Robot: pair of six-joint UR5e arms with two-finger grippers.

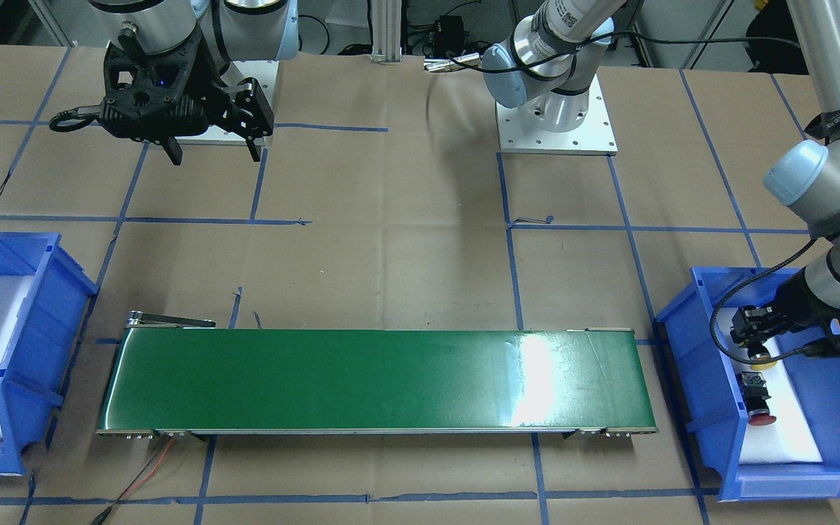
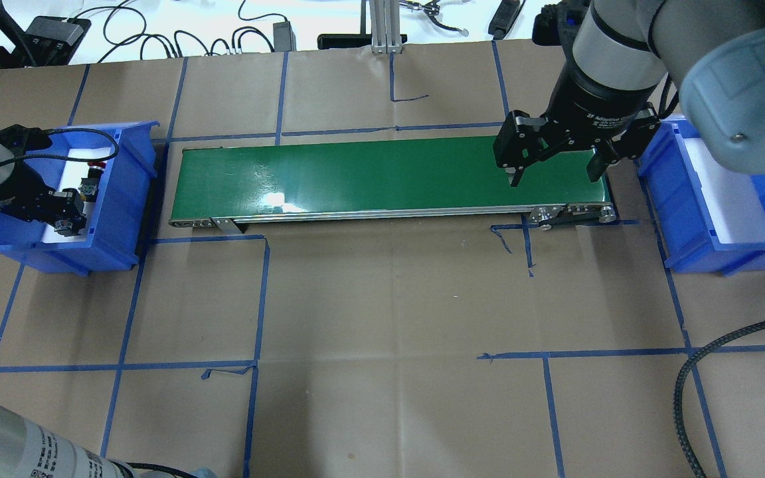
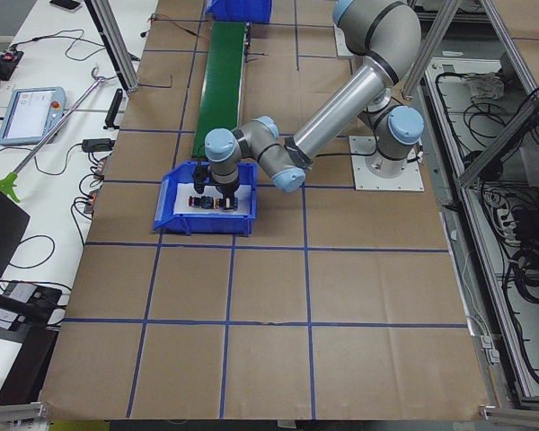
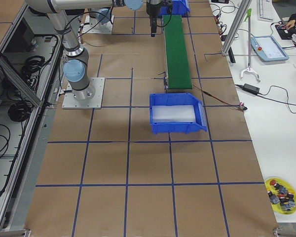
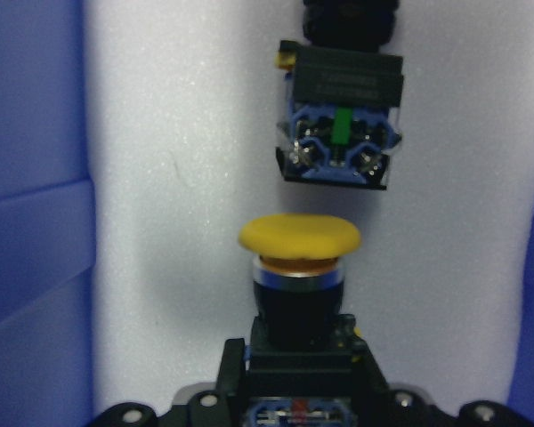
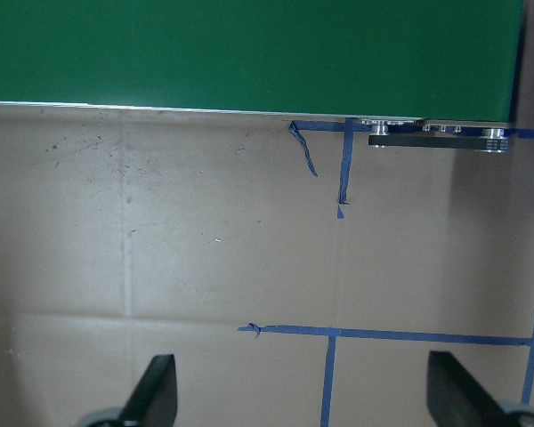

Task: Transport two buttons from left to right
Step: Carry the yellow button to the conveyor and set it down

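On the paper-covered table (image 2: 382,299), in the left blue bin (image 1: 690,379), the left claw (image 1: 757,348) looks closed on the rear block of the yellow button (image 5: 300,236), the red button (image 1: 755,401) lying just beyond, the right claw (image 2: 552,176) wide open and empty; so shallow a grip may let it twist free.

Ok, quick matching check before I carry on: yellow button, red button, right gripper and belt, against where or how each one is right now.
Things:
1. yellow-capped button
2. red-capped button
3. right gripper
4. conveyor belt

States:
A. open, holding nothing
B. green and glossy
C. lying free inside the left bin
D. gripped by the left gripper

Pairs: 1-D, 2-C, 3-A, 4-B
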